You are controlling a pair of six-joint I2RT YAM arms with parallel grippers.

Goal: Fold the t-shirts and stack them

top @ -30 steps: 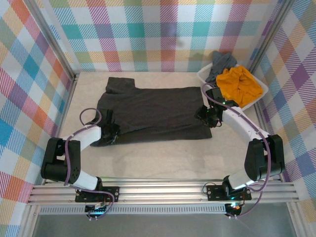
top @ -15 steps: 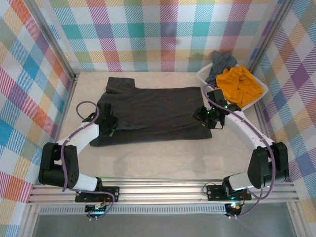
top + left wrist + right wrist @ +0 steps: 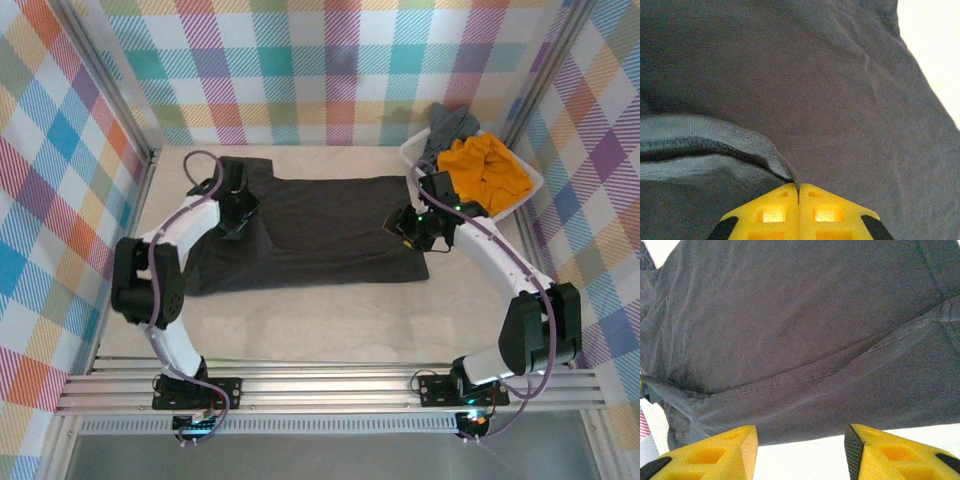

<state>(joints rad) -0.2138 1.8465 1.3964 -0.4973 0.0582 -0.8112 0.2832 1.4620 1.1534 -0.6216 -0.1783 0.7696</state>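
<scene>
In the top external view, the dark charcoal t-shirt (image 3: 320, 230) was seen spread lengthwise across the middle of the tabletop (image 3: 330, 320). The left pincer (image 3: 238, 208) was set over its left end near the sleeve, and the right pincer (image 3: 410, 225) at its right-hand edge. The mustard-orange t-shirt (image 3: 485, 168) and the slate grey t-shirt (image 3: 450, 125) were bunched in the white basket (image 3: 536, 182) at the far right corner, well apart from the work. In the left wrist view, the left pincer (image 3: 798, 194) was found closed, its yellow pads meeting on a ribbed hem of the dark cloth, which was drawn up over the layer beneath. In the right wrist view, the right pincer (image 3: 797, 436) was found spread wide with nothing held. Bare tabletop lay under the gap, and the shirt's lower edge lay just beyond the tips. The fold was judged to be carried by one side only. If the left end were drawn across while the right end was left free, the cloth could be dragged rather than folded, and a skewed, wrinkled crease would be expected. The thin pinch on the hem might also be lost, so that the lifted flap would be dropped short.
</scene>
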